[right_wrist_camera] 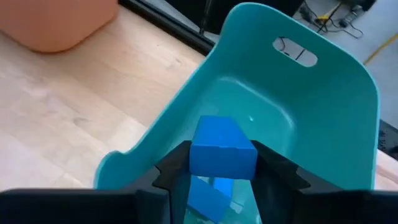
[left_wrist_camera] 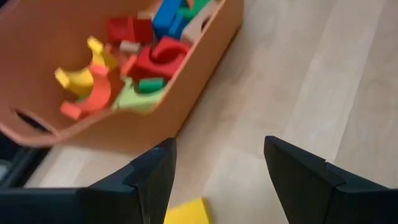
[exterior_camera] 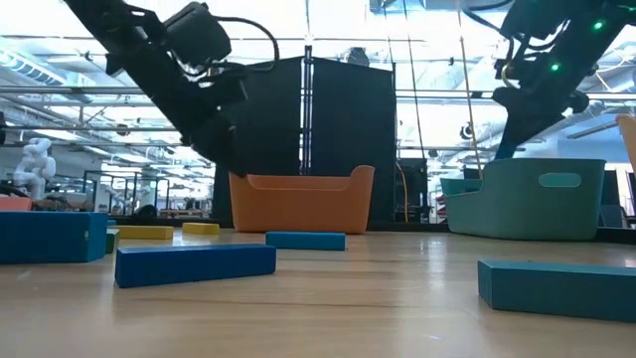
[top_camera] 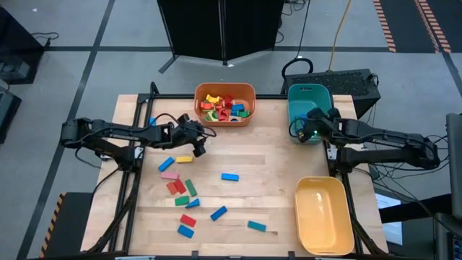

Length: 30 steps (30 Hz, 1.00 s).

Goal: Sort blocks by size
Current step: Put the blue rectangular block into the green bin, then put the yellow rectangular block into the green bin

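Several small blocks in blue, red, green, pink and yellow lie flat on the wooden table's left half, among them a yellow block (top_camera: 184, 159) and a blue block (top_camera: 229, 176). My left gripper (top_camera: 196, 144) hovers open above the table beside the orange bin (top_camera: 250, 101), with the yellow block's corner (left_wrist_camera: 186, 213) below its fingers. My right gripper (top_camera: 312, 130) hangs over the teal bin (top_camera: 309, 92), shut on a blue block (right_wrist_camera: 222, 146). Another blue block (right_wrist_camera: 208, 198) lies inside that bin. My right gripper pinches the blue block between its two fingers, which press on its two opposite sides (right_wrist_camera: 194, 155). The fingers slant downward into the bin's opening. The block's end face points away from the wrist, and the block is lifted clear above the teal bin's floor.
The orange bin (left_wrist_camera: 205, 43) at the far middle holds curved and angular pieces in red, yellow, green and blue. A yellow bin (top_camera: 323, 217) stands at the near right. Bare tabletop lies between the scattered blocks and the yellow bin.
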Available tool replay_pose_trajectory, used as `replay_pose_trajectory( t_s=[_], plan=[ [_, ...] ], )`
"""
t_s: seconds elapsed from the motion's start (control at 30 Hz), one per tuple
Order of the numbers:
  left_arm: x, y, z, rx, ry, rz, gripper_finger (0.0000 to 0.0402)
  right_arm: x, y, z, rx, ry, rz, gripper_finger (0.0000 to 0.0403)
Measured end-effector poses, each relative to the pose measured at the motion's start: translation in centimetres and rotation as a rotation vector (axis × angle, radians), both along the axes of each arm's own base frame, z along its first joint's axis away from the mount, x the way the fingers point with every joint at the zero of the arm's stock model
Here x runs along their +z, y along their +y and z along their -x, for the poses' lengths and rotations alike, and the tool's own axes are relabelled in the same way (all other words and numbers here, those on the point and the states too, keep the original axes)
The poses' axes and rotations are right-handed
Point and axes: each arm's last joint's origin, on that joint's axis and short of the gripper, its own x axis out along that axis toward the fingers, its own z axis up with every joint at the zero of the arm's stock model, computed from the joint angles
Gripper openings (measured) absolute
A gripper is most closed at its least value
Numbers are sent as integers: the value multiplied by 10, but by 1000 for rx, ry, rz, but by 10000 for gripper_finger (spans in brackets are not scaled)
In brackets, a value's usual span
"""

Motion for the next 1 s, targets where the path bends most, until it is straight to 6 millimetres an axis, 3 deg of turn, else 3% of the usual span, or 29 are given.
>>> replay_pose_trajectory(
  t_s=[0.23, 0.6, 0.73, 1.0],
  plan=[
    [-7, -2, 7, 28, 85, 39, 244, -6, -9, -5, -18, 43, -25, 151],
    [-8, 0, 9, 104, 83, 36, 244, -12, -14, -12, -35, 76, -40, 195],
    [-8, 3, 12, 144, 92, 31, 244, -6, -13, -17, 0, -24, -40, 200],
    [-10, 18, 19, 250, 114, 39, 245, 19, 0, -43, 381, -387, -97, 201]
  ],
)
